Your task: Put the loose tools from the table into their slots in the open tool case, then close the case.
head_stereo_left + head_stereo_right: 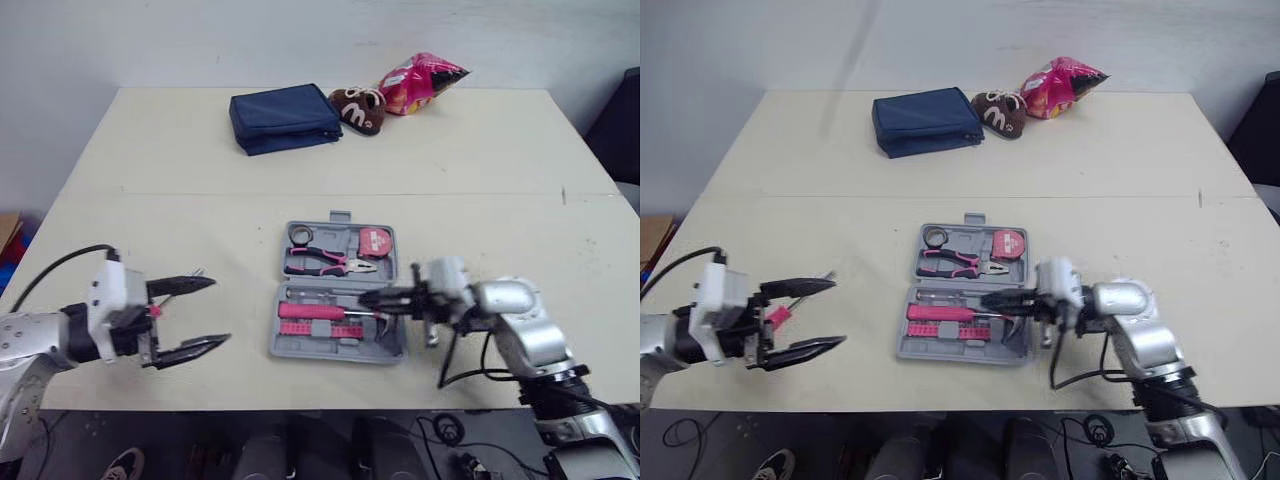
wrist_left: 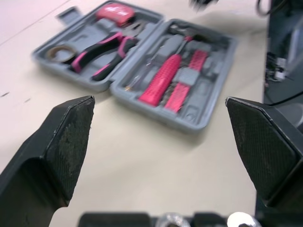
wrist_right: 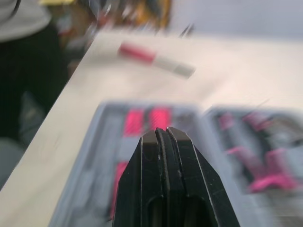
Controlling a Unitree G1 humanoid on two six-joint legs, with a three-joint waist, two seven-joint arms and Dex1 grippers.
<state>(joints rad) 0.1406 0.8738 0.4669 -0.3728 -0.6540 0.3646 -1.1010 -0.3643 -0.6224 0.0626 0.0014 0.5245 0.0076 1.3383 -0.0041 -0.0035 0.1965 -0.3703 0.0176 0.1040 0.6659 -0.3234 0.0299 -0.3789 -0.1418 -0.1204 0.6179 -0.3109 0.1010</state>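
Note:
The grey tool case (image 1: 395,345) lies open at the middle of the table. Pink pliers (image 1: 325,262), a tape measure (image 1: 374,241) and a pink-handled hammer sit in it. My right gripper (image 1: 365,298) is shut with nothing in it, its tips over the right side of the near half of the case. To the left of the case my left gripper (image 1: 218,312) is open, low over the table. A loose pink and silver tool (image 3: 156,59) lies on the table by the left gripper, partly hidden (image 1: 155,311) behind its fingers.
At the back of the table lie a folded navy pouch (image 1: 285,117), a brown shoe and a red snack bag (image 1: 420,82). The table's front edge (image 1: 300,408) runs just below both arms. A small silver piece (image 1: 198,272) lies near my left gripper.

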